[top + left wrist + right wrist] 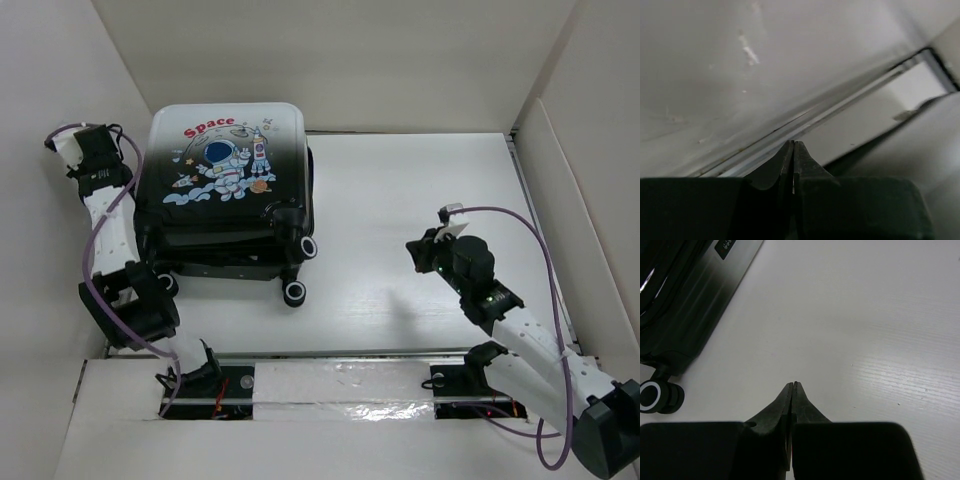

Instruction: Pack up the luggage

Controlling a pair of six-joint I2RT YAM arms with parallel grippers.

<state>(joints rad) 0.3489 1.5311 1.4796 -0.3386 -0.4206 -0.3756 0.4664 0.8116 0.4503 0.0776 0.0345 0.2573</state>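
White-to-black hard shell: the luggage (228,190), one piece, closed, lying flat at the far left of the table (420,180). The astronaut cartoon and red "Space" lettering face up. The dark end is nearest the arms.

Black caster wheels, three visible: one (294,293) at the near left corner, one at the near right corner, one (309,247) just beyond it on the right edge. The right wrist view shows one wheel (655,396) resting on the table under the ribbed dark shell.

Left tool (70,148): fingers pressed together, nothing between them. It sits beside the luggage's far left corner, close to the white side wall (40,80). Whether it touches the shell cannot be told. Its wrist view shows a pale wall, a strip of table and the luggage's grey shell past the joined tips (793,145).

Right tool (418,252): fingers together and empty (793,385). It hangs over bare table, well apart from the luggage, pointing towards it.

Purple cable (530,225): loops along the right arm.
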